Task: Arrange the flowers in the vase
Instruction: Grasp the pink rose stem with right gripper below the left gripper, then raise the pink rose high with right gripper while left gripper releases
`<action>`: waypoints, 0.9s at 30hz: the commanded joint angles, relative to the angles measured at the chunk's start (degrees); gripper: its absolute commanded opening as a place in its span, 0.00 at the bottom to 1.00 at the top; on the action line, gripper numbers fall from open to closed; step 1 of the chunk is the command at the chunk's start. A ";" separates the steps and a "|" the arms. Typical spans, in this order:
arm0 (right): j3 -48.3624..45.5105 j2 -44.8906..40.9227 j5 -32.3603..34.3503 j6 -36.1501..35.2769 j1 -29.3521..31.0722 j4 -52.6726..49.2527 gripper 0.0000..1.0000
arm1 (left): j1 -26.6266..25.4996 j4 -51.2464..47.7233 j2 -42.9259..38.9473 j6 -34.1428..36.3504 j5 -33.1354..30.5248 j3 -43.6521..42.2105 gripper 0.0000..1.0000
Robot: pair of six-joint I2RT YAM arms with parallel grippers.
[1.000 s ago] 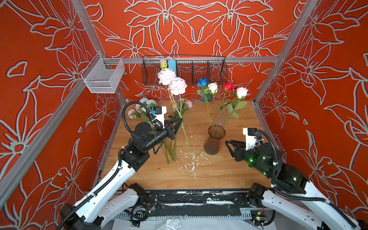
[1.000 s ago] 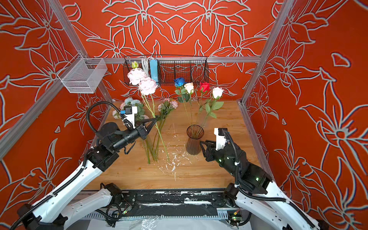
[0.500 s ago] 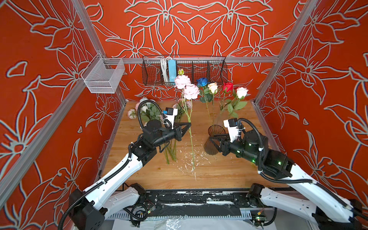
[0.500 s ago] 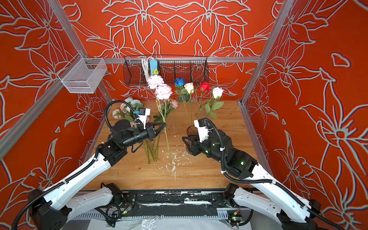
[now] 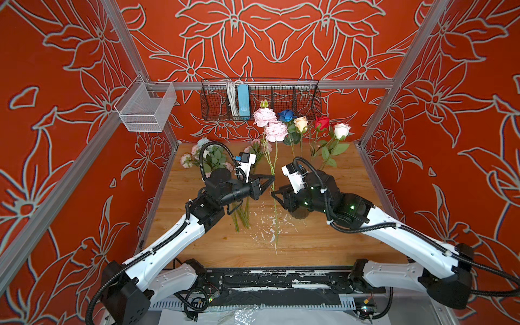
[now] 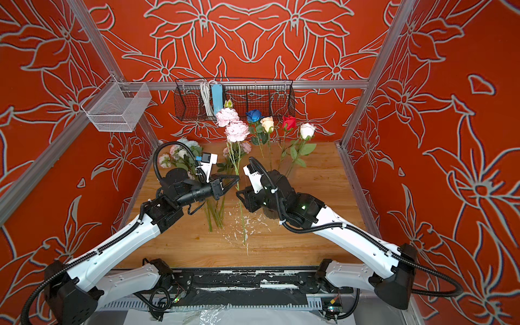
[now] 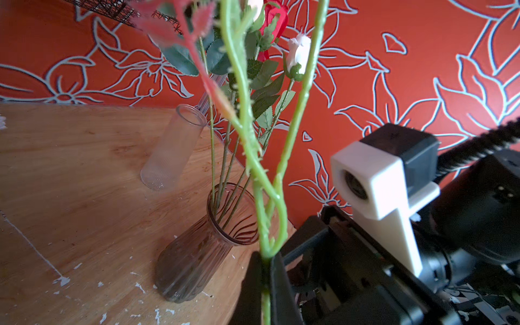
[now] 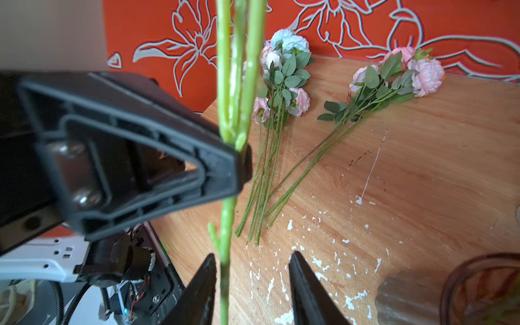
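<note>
The left claw (image 5: 271,177) was clenched on a forked peony stem (image 8: 226,233) just beneath the fork, holding it roughly upright above the tabletop (image 5: 309,247), so that its two pink blooms (image 5: 275,130) stood level with the roses (image 5: 321,122). The right claw (image 8: 252,256) sat directly below the left one, its jaws released and parted on either side of the stem's lower length. The stem ran close along one finger (image 8: 202,284), though whether the two touched could not be judged from the wrist view. The lower end of the stem hung free, outside the vase (image 7: 197,253). This brown ribbed glass vase stood on the tabletop just beside the held stem and, in both top views, was largely hidden beneath the right arm. It already contained four roses: blue, peach, red and white. A clear vase (image 7: 174,149) was on the tabletop behind it. The other flowers lay flat at the left rear of the tabletop as a pale blue and pink bunch (image 8: 289,70) and a pink bunch (image 8: 422,73), their cut ends converging near the left arm.
</note>
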 commanded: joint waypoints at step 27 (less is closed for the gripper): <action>-1.91 -17.35 23.85 -8.35 0.71 2.07 0.02 | -0.15 -4.13 -11.46 -0.83 -29.91 -4.89 0.85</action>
